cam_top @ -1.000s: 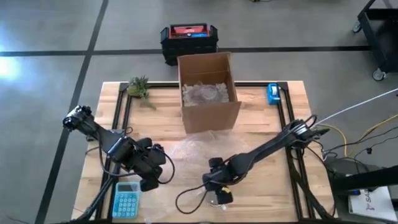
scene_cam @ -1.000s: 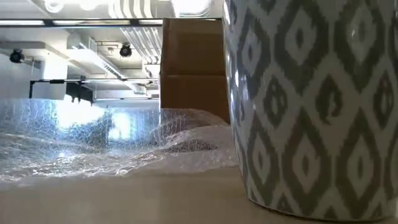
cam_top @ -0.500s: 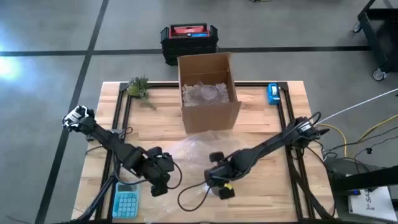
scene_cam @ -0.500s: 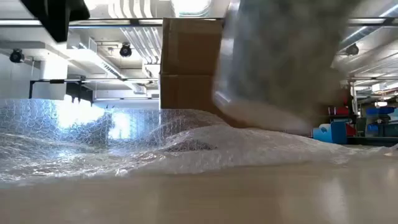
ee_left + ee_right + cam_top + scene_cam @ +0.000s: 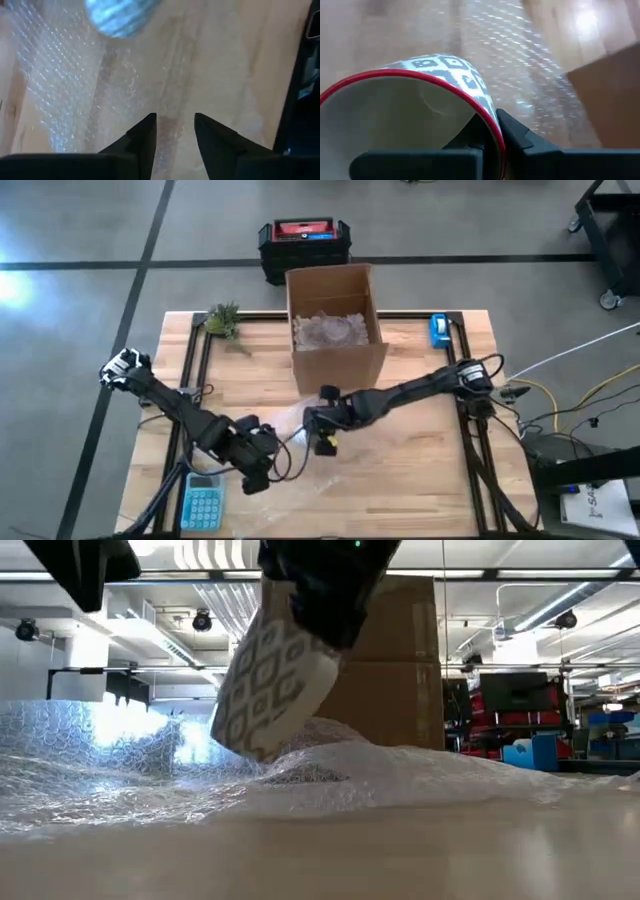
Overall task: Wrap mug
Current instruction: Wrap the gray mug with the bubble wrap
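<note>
Cardboard box holds bubble wrap; mug empty.

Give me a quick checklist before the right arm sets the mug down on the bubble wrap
1. Right pincer grip on mug rim: ok, clamped over the red edge.
2. Mug clear of the table: ok, held tilted above the bubble wrap in the low view.
3. Bubble wrap laid out beneath the mug: ok, though rumpled.
4. Left pincer out of the way: ok, open, off to the side over the wrap's edge.
5. Cardboard box clearance: cannot tell, it stands close behind.
6. Mug handle position: cannot tell, not visible.
</note>
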Controlling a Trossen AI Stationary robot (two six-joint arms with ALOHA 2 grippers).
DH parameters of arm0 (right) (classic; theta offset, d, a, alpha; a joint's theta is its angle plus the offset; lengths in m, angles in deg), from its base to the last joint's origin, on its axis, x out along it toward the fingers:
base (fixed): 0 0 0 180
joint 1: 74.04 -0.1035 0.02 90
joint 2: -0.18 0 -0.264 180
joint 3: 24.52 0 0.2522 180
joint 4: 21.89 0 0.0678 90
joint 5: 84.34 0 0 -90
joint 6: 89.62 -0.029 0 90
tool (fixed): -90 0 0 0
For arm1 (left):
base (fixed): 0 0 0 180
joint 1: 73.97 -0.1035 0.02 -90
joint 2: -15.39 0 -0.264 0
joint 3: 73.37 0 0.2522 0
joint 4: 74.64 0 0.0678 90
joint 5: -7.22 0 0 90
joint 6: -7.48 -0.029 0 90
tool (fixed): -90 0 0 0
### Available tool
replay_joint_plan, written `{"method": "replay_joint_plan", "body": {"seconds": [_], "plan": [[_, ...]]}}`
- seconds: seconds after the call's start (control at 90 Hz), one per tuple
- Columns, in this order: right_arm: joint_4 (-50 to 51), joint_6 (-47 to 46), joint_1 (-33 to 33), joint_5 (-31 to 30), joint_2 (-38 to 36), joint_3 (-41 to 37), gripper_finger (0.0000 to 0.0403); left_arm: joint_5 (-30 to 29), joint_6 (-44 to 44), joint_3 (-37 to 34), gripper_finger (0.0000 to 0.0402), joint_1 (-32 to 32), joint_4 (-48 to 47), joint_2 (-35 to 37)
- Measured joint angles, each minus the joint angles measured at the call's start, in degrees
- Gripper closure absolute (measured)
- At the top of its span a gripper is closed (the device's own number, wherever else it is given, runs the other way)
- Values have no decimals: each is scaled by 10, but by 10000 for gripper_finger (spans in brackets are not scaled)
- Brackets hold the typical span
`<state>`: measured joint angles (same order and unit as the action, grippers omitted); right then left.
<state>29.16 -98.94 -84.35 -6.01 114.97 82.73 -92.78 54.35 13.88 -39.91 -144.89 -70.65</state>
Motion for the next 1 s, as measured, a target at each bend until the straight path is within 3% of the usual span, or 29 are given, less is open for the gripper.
{"method": "replay_joint_plan", "body": {"seconds": [0.322,0.778,1.0], "plan": [[-7,-1,7,29,7,0,376,-18,-13,-1,314,0,6,0],[-59,1,7,27,16,0,238,-30,-14,-1,318,0,41,0],[-91,11,14,27,9,0,204,-37,-19,-1,309,0,43,0]]}}
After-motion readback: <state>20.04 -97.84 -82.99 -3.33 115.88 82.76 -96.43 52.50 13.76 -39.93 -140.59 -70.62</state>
